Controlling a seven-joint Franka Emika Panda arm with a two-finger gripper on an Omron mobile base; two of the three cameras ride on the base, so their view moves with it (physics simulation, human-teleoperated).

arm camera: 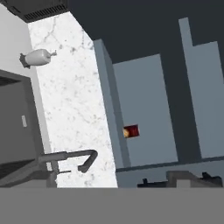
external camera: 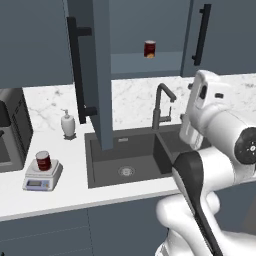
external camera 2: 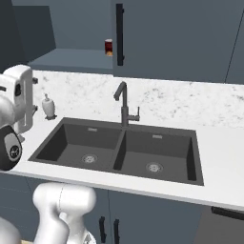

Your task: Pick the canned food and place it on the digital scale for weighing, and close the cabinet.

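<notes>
Small dark-red cylindrical can with a pale top, the canned food (external camera: 43, 160), sits upright on the flat white platform of the low pale-grey digital scale (external camera: 42, 178), on the white counter (external camera: 60, 195) left of the sink, so the placing part looks done. What's left is the dark slate-blue wall cabinet (external camera: 35, 42): its flat door (external camera: 96, 75) with the long black bar handle (external camera: 76, 70) stands swung out edge-on over the sink's left side. Gripper (arm camera: 179, 180) is only two dark fingertips at the bottom of the hand view; jaws spread about as wide as they go, nothing between them, holding nothing. Risks as I judge them: the door is a thin rigid slab, so a push near the hinge would do little and the fingers could slide off the smooth face; push at the outer edge or by the handle. The tall dark metal gooseneck faucet (external camera: 161, 107) stands between arm and door, so a wide swing could clip it. A second dark-red can with an orange mark (external camera: 149, 49) sits on the cabinet's shelf, nearer the back as far as I can tell; it shouldn't foul the door. White soap dispenser bottle (external camera: 67, 123) stands near the door's foot. Backsplash is glossy white marble, deep matte black double sink (external camera 2: 119, 147).
</notes>
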